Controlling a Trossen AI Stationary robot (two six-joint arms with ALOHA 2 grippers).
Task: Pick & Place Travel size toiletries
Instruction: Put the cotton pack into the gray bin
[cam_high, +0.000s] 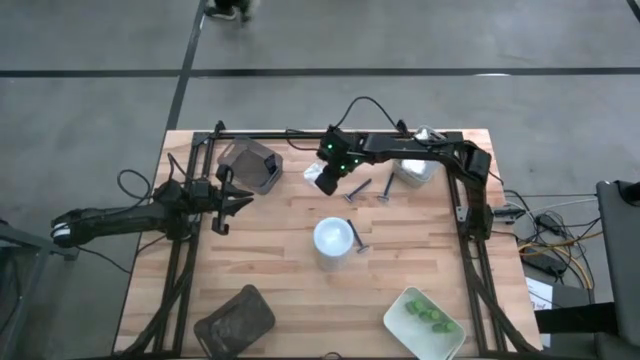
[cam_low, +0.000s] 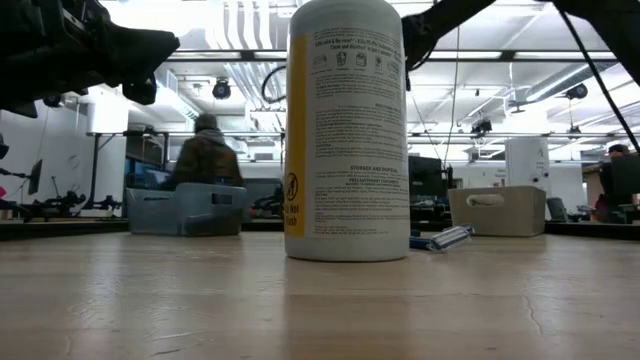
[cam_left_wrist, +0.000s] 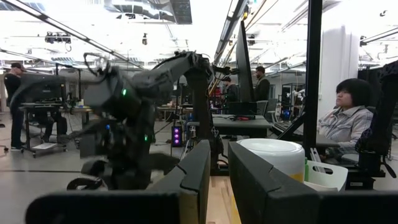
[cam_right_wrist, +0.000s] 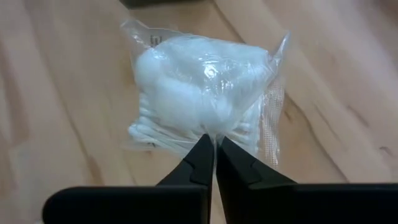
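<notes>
My right gripper (cam_right_wrist: 215, 144) is shut on a clear plastic packet of white lumpy pieces (cam_right_wrist: 199, 81), which is at the table's far middle (cam_high: 324, 178). The white and yellow bottle with a white cap (cam_high: 333, 238) stands upright at the table's centre. Two dark-handled razors (cam_high: 357, 189) (cam_high: 386, 188) lie flat to the right of the packet, and a third (cam_high: 357, 240) lies beside the bottle. Green pieces (cam_high: 428, 314) lie in a white tray. My left gripper (cam_high: 222, 205) waits above the table's left side, its fingers a narrow gap apart with nothing between them. My right gripper pinches the packet's plastic film at the middle of its near edge (cam_right_wrist: 211, 132) between its two fingertips. The fingers come slanting down from the table's right side. The packet is spread out beyond the fingertips; whether its underside touches the table I cannot tell.
A dark grey tray (cam_high: 250, 166) stands far left of the packet, and a pale tray (cam_high: 412, 172) far right. A dark brown tray (cam_high: 235, 320) and the white tray (cam_high: 400, 322) sit at the near edge. People sit in the room beyond the table.
</notes>
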